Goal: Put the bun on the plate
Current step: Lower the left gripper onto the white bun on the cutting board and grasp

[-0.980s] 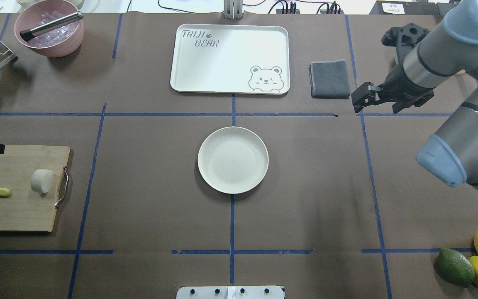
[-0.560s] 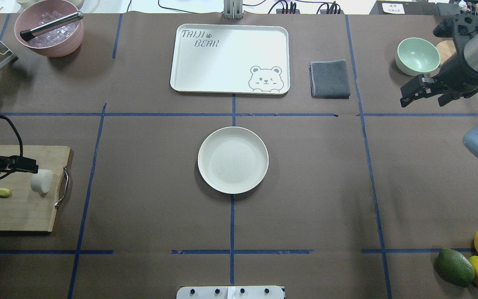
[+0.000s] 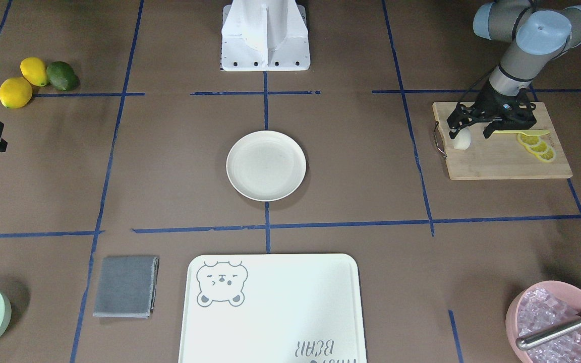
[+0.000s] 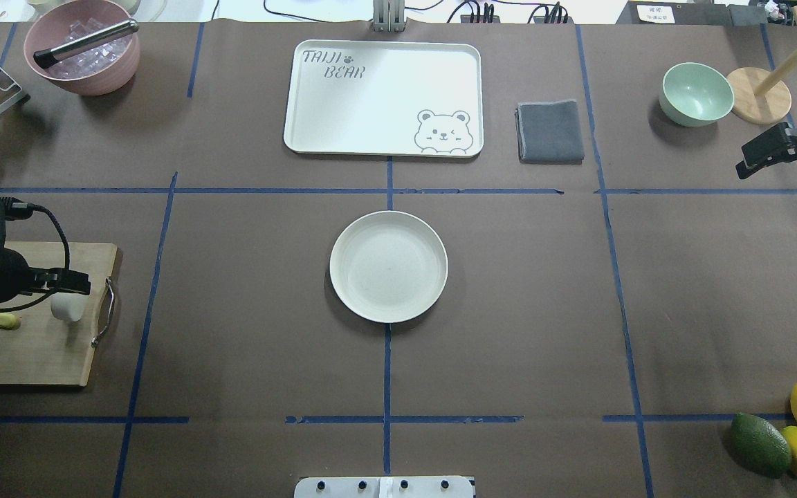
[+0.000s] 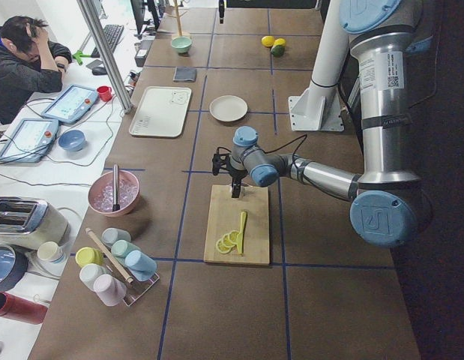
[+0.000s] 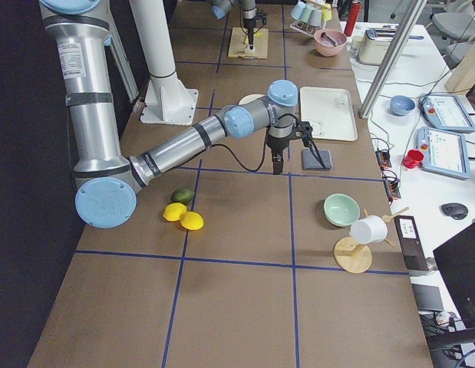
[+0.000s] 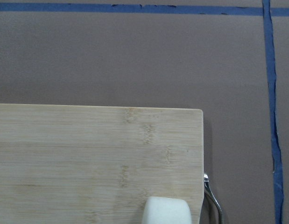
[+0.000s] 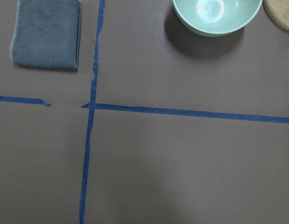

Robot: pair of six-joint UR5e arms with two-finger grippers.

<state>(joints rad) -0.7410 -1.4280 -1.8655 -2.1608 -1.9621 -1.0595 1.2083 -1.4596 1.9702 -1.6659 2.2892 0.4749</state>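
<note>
While the bun [image 3: 462, 140] lies on the board [image 3: 502, 162], the left tool [image 3: 469, 133] gapes empty above.

The overhead view looked forward and down from behind the robot base [image 4: 385, 486]; the front-facing view looked steeply down from the opposite side. Both held the plate [image 4: 388, 266] at centre and the tray [image 4: 385, 90] at opposite edges. The side views looked along the worktop [image 5: 217, 315] from its ends, well back. The left wrist view sat close above the cutting board [image 7: 88, 158] and bun [image 7: 165, 211]. The right wrist view looked straight down on the grey cloth [image 8: 46, 32] and green bowl [image 8: 200, 25], both shared with the overhead.
</note>
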